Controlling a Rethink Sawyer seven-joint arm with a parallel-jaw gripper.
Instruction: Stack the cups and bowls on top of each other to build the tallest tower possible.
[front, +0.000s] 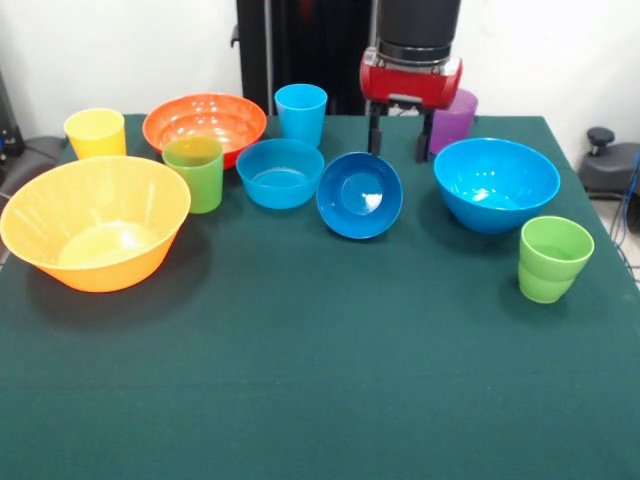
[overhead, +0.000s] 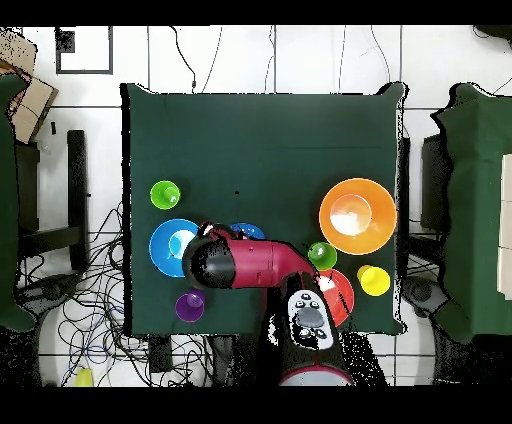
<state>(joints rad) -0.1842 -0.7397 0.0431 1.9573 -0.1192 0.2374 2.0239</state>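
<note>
Nearest the camera in the front view, a green plastic tumbler (front: 555, 258) stands at the right on the dark green tablecloth (front: 320, 390), seemingly nested in a second green one; overhead shows it as one green cup (overhead: 165, 194). Just behind it sits the big light blue flared plastic bowl (front: 496, 183), upright. At the left stands the big yellow-orange flared bowl (front: 95, 222), well apart from the rest of the front row. Behind it: a yellow tumbler (front: 96, 133) and the glossy orange-red bowl (front: 204, 124). Another green tumbler (front: 193, 172) stands in front of the orange-red bowl, covering part of its rim. The medium light blue bowl (front: 280, 172) sits mid-table, with a light blue tumbler (front: 301, 113) behind it. The small dark blue bowl (front: 360, 194) is tilted on its side, its opening facing the camera, just beside the medium blue bowl. My gripper (front: 398, 140) hangs just behind the tilted dark blue bowl; the two black fingers (front: 375, 135) stand apart with nothing between them. A translucent purple tumbler (front: 453, 121) stands close beside my right-hand finger in this view, partly hidden by my red wrist. No bowls are stacked; all five lie separately. Overhead, my arm covers most of the middle bowls.
</note>
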